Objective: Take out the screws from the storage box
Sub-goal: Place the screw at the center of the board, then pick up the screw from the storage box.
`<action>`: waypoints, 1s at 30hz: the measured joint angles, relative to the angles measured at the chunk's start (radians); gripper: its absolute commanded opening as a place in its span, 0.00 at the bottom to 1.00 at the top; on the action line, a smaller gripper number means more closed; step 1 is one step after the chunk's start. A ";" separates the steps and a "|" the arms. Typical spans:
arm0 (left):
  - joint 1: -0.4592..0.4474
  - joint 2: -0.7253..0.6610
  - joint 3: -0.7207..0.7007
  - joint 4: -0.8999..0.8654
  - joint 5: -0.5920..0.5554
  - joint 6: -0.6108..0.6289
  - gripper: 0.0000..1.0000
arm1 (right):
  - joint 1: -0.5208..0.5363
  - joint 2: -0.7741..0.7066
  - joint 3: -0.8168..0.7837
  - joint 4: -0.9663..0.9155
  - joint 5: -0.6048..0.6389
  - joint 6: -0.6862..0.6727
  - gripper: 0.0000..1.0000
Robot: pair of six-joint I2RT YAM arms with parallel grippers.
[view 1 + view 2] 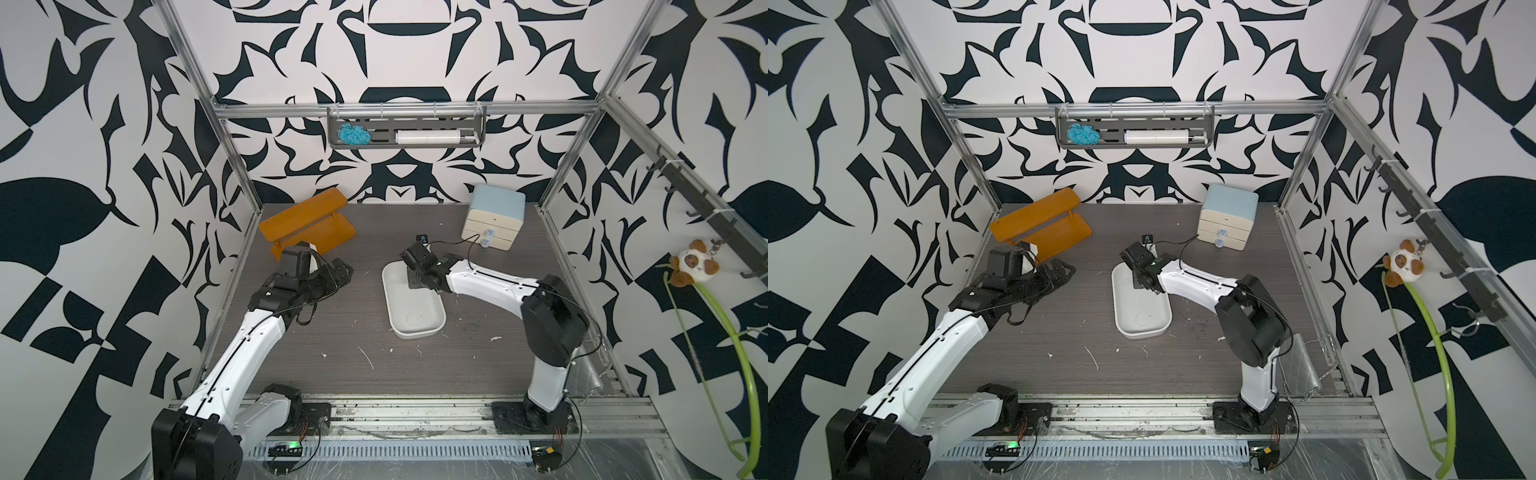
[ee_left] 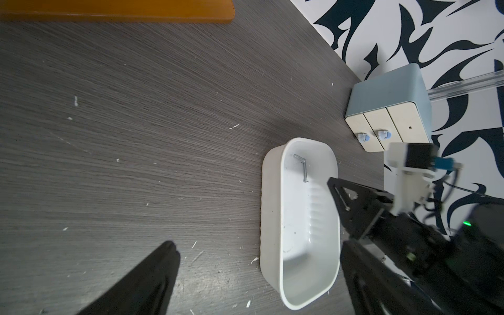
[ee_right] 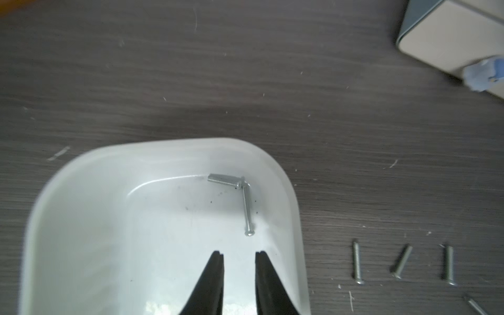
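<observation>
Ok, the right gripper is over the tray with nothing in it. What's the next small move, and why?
Probably ease the right gripper forward and down over the long screw, then close. Its jaws stand open and empty, and that screw lies just ahead in the tray, touching a shorter screw.

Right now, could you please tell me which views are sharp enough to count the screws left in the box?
Right wrist view: two screws in the storage box are legible, slight glare beside the right end effector; left wrist view: same screws tiny, right arm motion-blurred; top views: screws indiscernible.
</observation>
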 measured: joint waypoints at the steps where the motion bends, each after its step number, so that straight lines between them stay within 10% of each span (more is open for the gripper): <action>1: 0.000 0.000 0.000 0.000 0.000 0.000 0.99 | 0.000 0.024 0.007 -0.004 -0.004 0.000 0.26; 27: 0.000 0.000 0.000 0.001 0.000 0.000 0.99 | -0.077 0.158 0.063 0.014 -0.121 0.008 0.27; 30: 0.000 0.000 0.000 0.001 0.000 0.000 0.99 | -0.082 0.160 0.063 0.030 -0.146 0.008 0.13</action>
